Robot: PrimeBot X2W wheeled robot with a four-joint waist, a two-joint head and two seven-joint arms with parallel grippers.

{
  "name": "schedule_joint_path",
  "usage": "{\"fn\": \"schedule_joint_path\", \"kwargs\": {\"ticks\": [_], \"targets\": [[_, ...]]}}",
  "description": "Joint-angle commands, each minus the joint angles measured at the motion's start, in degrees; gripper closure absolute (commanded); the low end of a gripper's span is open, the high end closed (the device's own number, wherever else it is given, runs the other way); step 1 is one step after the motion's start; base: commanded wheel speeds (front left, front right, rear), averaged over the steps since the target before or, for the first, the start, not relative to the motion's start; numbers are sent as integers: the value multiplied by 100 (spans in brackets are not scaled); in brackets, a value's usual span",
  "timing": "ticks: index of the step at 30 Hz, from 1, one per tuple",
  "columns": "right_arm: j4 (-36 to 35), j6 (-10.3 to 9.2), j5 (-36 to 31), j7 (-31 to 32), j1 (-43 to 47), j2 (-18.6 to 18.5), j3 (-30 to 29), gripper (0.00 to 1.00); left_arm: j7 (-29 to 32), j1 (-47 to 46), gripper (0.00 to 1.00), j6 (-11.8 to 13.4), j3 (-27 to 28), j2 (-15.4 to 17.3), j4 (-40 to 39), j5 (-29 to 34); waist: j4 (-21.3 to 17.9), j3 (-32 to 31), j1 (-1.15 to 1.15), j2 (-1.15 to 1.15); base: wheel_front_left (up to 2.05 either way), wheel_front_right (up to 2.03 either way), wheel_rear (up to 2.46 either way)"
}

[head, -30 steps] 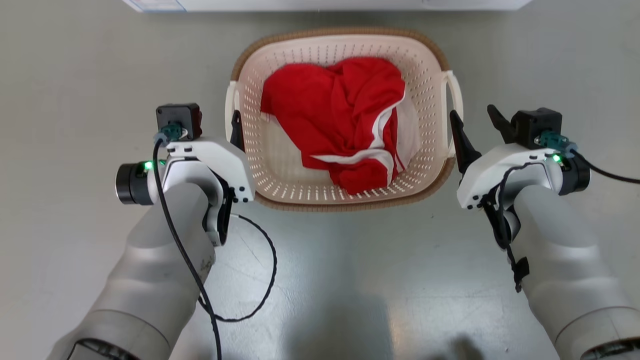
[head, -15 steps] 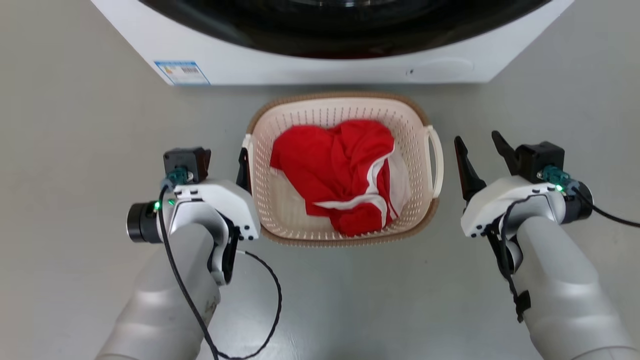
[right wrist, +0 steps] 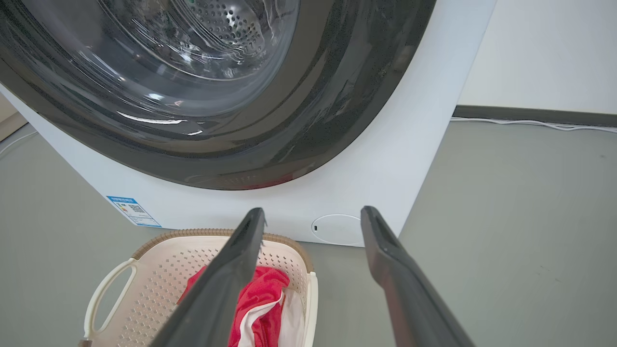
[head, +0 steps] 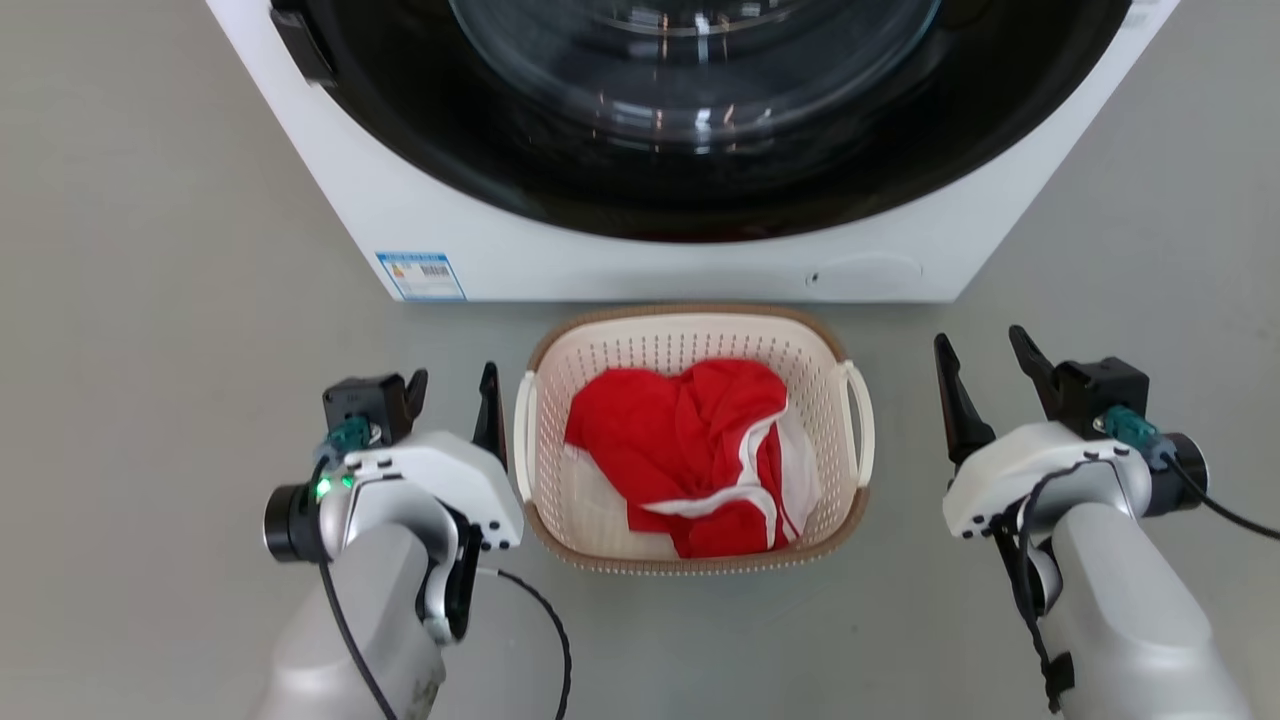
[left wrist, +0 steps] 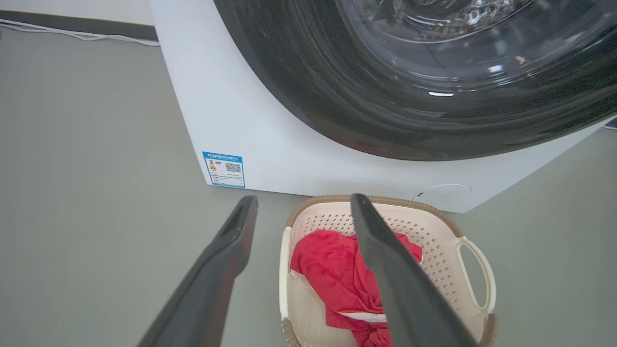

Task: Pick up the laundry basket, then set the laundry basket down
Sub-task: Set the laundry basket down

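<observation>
The laundry basket (head: 836,498), cream with a brown rim, stands on the grey floor just in front of the washing machine. A crumpled red and white garment (head: 680,450) lies inside it. My left gripper (head: 452,385) is open, just left of the basket's left loop handle (head: 522,430) and apart from it. My right gripper (head: 980,345) is open, well to the right of the right handle (head: 862,420). The left gripper (left wrist: 303,200) and right gripper (right wrist: 313,212) each hold nothing and hang on either side of the basket (left wrist: 434,241) (right wrist: 159,279).
A white front-loading washing machine (head: 560,250) with a dark round glass door (head: 690,80) stands right behind the basket. Bare grey floor (head: 150,300) lies on both sides. A white cable (right wrist: 530,123) runs along the dark baseboard at the wall.
The head camera has pulled up and back, bringing the washing machine into view. Both open grippers now stand farther from the basket's handles. The basket stays on the floor.
</observation>
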Motion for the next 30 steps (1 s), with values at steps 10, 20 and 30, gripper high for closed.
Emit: {"fn": "schedule_joint_path", "kwargs": {"ticks": [10, 20, 30], "targets": [[-786, 34, -205, -79, 788, 56, 24, 0, -35, 731, 0, -132, 491, 164, -549, 228, 98, -864, 0, 0, 0, 0, 0], [-1425, 34, -297, 30, 1559, 56, 19, 0, -35, 1471, 0, -156, 744, 190, -1065, 302, 75, -1439, 0, 0, 0, 0, 0], [-2240, 34, -233, 361, 2254, 56, -11, 0, -35, 2157, 0, -95, 928, 344, -1599, 284, -14, -1703, 0, 0, 0, 0, 0]]}}
